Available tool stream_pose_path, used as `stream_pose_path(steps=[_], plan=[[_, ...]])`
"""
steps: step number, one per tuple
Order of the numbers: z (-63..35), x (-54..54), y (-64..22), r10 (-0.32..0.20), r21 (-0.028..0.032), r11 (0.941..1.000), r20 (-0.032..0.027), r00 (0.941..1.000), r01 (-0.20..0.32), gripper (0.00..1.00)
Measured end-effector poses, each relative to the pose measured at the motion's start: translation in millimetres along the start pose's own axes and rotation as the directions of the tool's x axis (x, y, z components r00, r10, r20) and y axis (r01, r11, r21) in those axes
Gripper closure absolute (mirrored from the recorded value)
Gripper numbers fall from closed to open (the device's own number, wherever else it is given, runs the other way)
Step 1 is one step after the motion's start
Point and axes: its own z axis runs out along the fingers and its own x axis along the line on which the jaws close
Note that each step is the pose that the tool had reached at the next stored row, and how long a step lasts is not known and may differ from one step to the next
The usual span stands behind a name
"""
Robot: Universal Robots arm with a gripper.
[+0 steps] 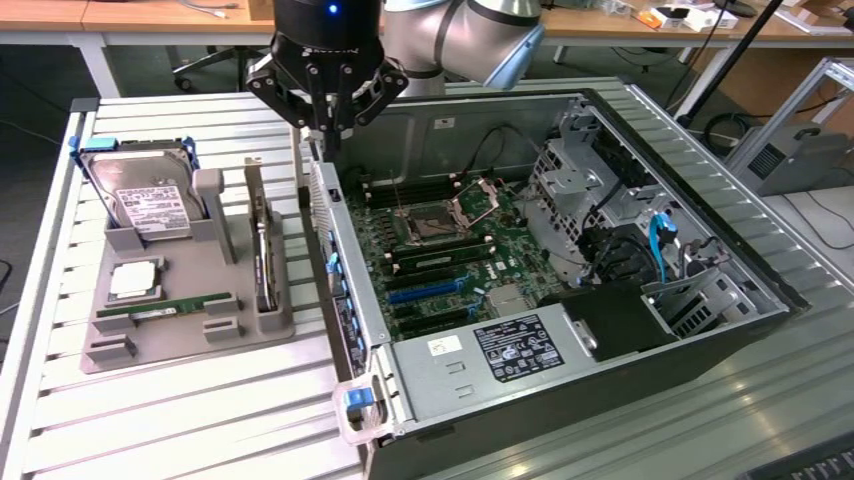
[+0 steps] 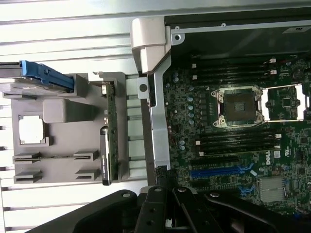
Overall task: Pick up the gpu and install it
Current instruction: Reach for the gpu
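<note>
My black gripper hangs in the upper left of centre of the exterior view, fingers pressed together on nothing. It is above the wall of the open black computer case that faces the holder. The gpu, a green card with a black cooler, stands on edge in the grey plastic holder at the exterior view's left, just beside that wall. I judge this reach needs me squared across the card's thin top edge, clear of the holder's posts and the case wall. Everything rests on a pale slatted metal table, and wooden desks line the back of the room.
</note>
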Motion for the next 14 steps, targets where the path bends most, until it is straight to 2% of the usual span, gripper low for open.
stream_pose_path(steps=[14], plan=[[-0.2, 6.7, -0.5, 0.0, 0.0, 1.0, 0.0, 1.0, 0.0, 0.89]])
